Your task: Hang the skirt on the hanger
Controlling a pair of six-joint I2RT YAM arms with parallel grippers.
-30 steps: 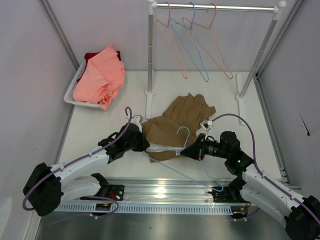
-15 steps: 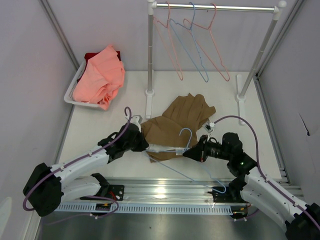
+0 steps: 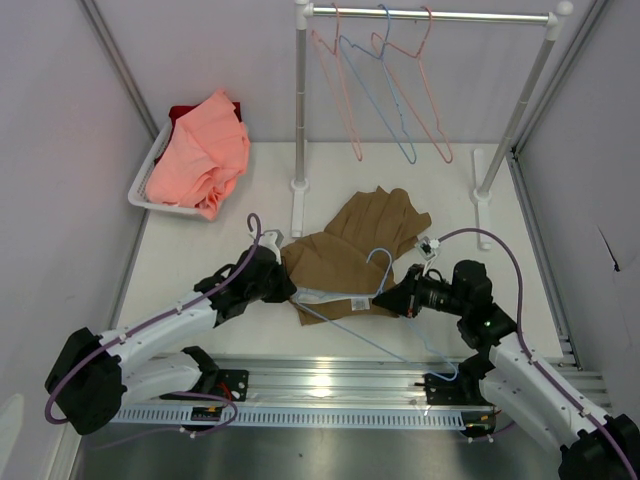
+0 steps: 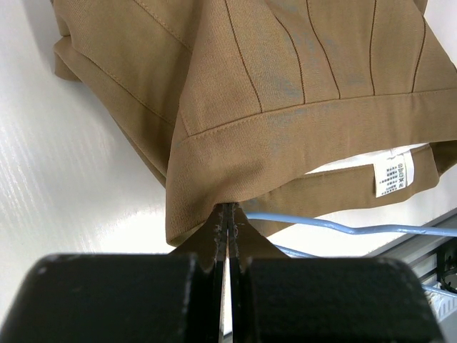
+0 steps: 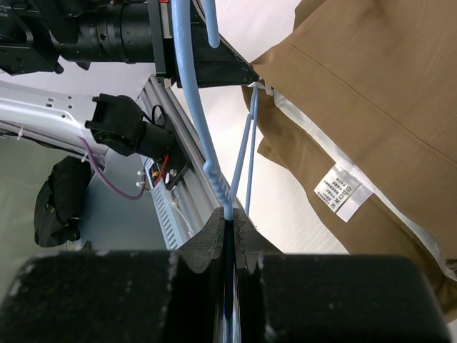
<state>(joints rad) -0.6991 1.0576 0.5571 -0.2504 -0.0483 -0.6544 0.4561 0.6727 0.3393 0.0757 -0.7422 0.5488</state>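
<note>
Tan skirt pinched in my left, blue hanger pinched in my right.
My left gripper (image 4: 228, 209) has its fingers pressed together on the waistband corner of the skirt (image 3: 345, 255). My right gripper (image 5: 230, 214) is clamped thin on the hanger (image 5: 189, 86) wire, just by its wavy notch. The hanger's far end reaches the waistband next to my left fingertips; I can't tell if it's inside. The white table (image 3: 200, 250) has a metal rail (image 3: 330, 380) at the near edge and pale walls around it. A garment rack (image 3: 430, 15) at the back carries pink and blue hangers, and a basket (image 3: 143, 192) back left holds a salmon garment (image 3: 200, 150). The skirt lies rumpled between my arms, with pleat seams, white lining and label (image 4: 391, 171) showing.
</note>
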